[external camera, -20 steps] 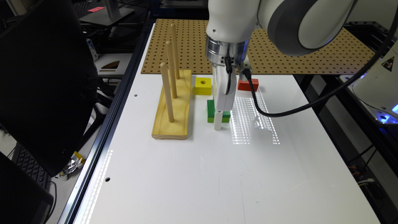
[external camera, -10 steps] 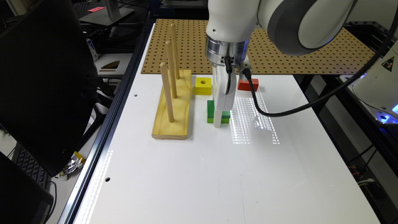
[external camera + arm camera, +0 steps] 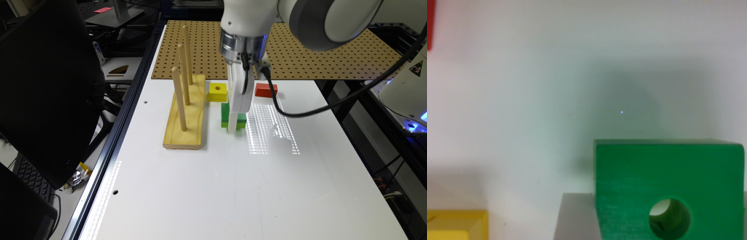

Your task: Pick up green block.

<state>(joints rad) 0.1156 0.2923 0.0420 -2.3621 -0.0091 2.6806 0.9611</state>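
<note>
The white desk (image 3: pixel 233 186) spans most of the exterior frame. A brown pegboard (image 3: pixel 333 53) covers its far end, across the upper centre. The robot arm (image 3: pixel 300 16) enters from the top of the frame and reaches down to the centre. A yellow wooden base (image 3: pixel 185 130) with three upright dowels stands left of centre.

The hand (image 3: pixel 233 128) is lowered at the green block (image 3: pixel 225 115), just right of the wooden base. A white finger covers the block's front face, its tip just above the desk. How far the hand is open, and whether it grips the block, cannot be told.

In the wrist view the green block (image 3: pixel 637 185) sits at lower right, its round hole visible, with a grey finger (image 3: pixel 574 220) touching its side.

The red block (image 3: pixel 266 90) lies above right of the green block; the yellow block (image 3: pixel 218 92) lies just above it, holed.
</note>
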